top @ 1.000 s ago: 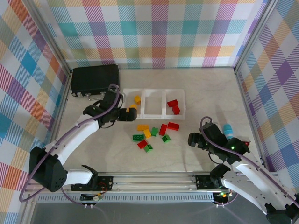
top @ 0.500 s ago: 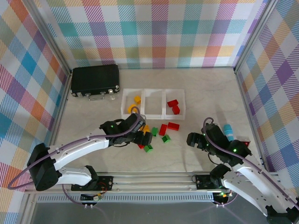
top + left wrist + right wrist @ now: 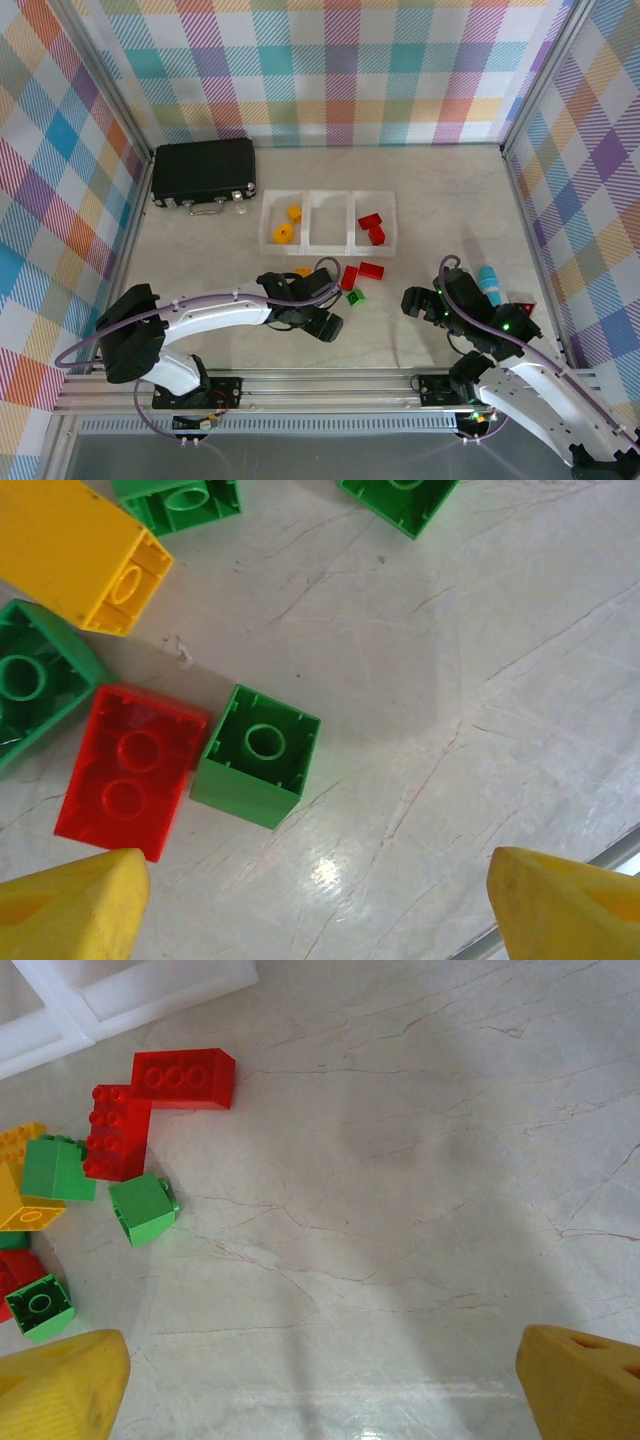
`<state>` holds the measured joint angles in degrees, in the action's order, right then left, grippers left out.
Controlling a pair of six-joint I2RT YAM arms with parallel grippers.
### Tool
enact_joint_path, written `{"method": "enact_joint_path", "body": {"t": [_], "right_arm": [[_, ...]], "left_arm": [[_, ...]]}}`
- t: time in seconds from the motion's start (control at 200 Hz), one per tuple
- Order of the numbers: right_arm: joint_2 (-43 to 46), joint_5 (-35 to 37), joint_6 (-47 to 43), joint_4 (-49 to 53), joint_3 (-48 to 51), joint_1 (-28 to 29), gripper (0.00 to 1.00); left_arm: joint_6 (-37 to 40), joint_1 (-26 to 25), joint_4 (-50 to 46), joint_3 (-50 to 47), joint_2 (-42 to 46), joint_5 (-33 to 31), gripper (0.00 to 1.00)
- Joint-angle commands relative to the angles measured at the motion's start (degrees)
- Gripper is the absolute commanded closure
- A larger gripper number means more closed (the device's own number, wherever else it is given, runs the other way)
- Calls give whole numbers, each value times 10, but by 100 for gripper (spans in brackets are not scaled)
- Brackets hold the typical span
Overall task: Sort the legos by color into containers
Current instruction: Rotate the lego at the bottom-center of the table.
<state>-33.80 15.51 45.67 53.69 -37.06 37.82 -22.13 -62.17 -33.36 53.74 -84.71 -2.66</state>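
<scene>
Left end effector (image 3: 320, 905), jaws wide and empty; square green lego (image 3: 256, 769) at its 11 o'clock on the worktop (image 3: 480, 660), just beside a red lego (image 3: 130, 770): probably light, rigid, slick, so pinch its two free opposite walls.

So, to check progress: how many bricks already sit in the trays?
4. Two yellow bricks in the left tray; two red bricks in the right tray. The middle tray holds none.

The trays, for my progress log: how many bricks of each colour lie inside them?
Yellow-orange bricks: 2
Red bricks: 2
Total in the trays: 4
</scene>
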Motion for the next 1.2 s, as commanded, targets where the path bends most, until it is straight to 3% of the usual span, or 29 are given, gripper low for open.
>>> {"method": "enact_joint_path", "body": {"t": [0.0,0.225,0.495,1.195], "right_arm": [[1,-4,5,9,3,-3,1],[-1,-4,6,9,3,-3,1],[-4,-1,4,9,1,-3,1],[-9,6,-1,15,-8,-3,1]], "left_arm": [[-4,-4,21,-18,-6,37,12],[-5,-5,38,-28,-22,70,9],[-4,-5,34,-17,-67,58,0],[51,21,67,38,-144,42,2]]}}
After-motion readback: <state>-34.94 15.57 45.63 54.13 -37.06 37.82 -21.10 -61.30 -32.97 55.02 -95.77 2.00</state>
